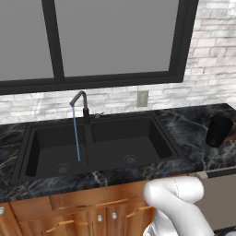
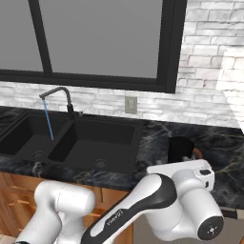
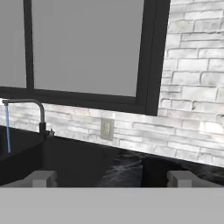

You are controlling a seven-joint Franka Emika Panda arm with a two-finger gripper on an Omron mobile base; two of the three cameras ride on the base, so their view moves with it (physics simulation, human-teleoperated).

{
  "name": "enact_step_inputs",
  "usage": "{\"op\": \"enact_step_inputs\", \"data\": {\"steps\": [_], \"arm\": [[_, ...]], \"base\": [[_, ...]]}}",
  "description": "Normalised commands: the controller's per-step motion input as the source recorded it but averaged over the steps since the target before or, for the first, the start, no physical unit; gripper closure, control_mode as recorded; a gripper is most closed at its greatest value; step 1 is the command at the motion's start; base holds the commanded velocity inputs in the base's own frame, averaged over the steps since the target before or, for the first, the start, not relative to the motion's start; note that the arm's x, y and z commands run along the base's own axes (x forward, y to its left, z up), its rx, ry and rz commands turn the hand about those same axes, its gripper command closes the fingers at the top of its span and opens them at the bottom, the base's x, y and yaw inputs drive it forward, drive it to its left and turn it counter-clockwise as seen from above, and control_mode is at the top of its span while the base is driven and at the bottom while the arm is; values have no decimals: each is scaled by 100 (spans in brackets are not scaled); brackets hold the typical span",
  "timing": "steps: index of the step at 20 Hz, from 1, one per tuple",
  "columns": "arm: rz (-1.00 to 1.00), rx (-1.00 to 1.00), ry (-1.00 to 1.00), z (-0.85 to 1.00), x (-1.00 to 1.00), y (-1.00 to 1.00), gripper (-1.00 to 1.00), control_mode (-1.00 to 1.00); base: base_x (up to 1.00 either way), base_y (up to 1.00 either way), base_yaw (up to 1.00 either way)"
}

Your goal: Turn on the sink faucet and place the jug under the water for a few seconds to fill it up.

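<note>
The sink faucet [image 1: 79, 102] [image 2: 58, 93] [image 3: 30, 107] stands behind the sink's centre divider, its spout turned over the left basin. The water [image 1: 76, 136] [image 2: 47, 121] [image 3: 7, 131] runs from it as a thin blue stream into the left basin of the black sink [image 1: 154, 138] [image 2: 112, 131]. The black jug [image 1: 218, 130] [image 2: 180, 147] stands upright on the counter to the right of the sink, its reddish-brown handle on its right side. My gripper [image 3: 111, 179] is open and empty. It is level with the jug [image 3: 155, 170], which shows dark just ahead, right of centre.
Dark marble counter [image 1: 193, 122] [image 2: 224, 157] surrounds the sink. A wall outlet [image 1: 142, 98] [image 2: 130, 105] sits on the white brick wall under a black-framed window. Wooden cabinet doors [image 1: 69, 216] run below the counter edge.
</note>
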Motion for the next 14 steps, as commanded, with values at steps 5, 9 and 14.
{"op": "enact_step_inputs", "data": {"steps": [5, 9, 14], "arm": [[0, 0, 0, -6, 1, -44, -100, -100], [0, 0, 0, -10, 3, -35, -100, -100], [0, 0, 0, -36, 31, -2, -100, -100]], "base": [[0, 0, 0], [0, 0, 0], [0, 0, 0]]}}
